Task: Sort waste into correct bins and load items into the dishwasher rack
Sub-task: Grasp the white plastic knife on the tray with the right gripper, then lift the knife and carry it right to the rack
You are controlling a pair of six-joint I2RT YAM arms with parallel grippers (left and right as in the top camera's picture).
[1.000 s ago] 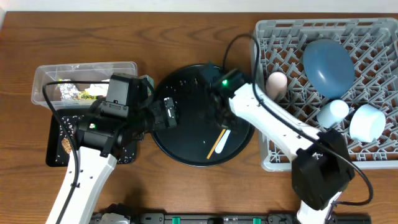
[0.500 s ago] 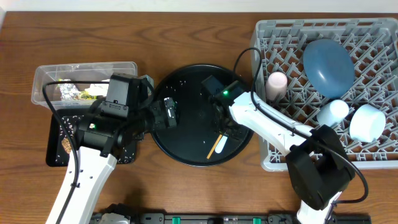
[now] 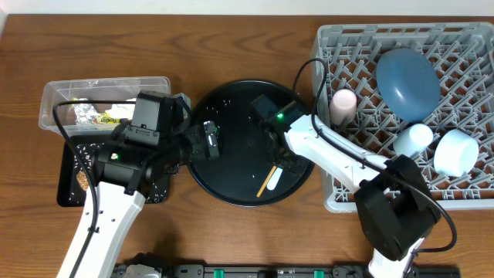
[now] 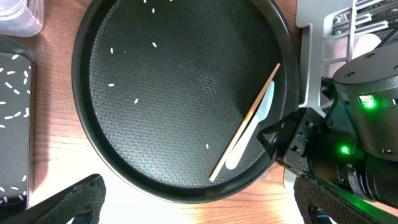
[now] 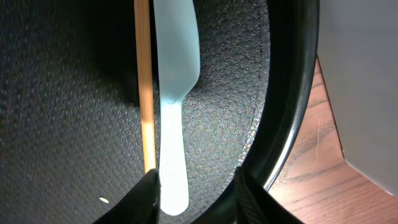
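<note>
A white plastic knife point(image 5: 177, 62) and a wooden chopstick point(image 5: 144, 74) lie side by side in the round black tray point(image 3: 231, 108), near its right rim. My right gripper point(image 5: 199, 193) is low over the knife's handle end. One finger touches the handle's left edge and a gap remains on the other side, so the gripper is open. My left gripper point(image 4: 199, 208) hangs wide open over the tray's left rim, holding nothing. The dishwasher rack point(image 3: 332, 202) holds the dark blue dish point(image 3: 407, 81), pink cup point(image 3: 343, 104), light blue cup point(image 3: 413, 139) and pale bowl point(image 3: 455, 151).
The clear tub point(image 3: 58, 93) at the left holds the snack wrapper point(image 3: 96, 117). The flat black tray point(image 4: 12, 124) in front of it carries rice and a brown lump point(image 3: 81, 179). Loose rice grains point(image 4: 112, 85) dot the round tray. The rack's wall point(image 5: 360, 74) stands close to the right.
My right gripper has moved lower over the knife's handle, and its jaws have narrowed. The left arm has not moved.
</note>
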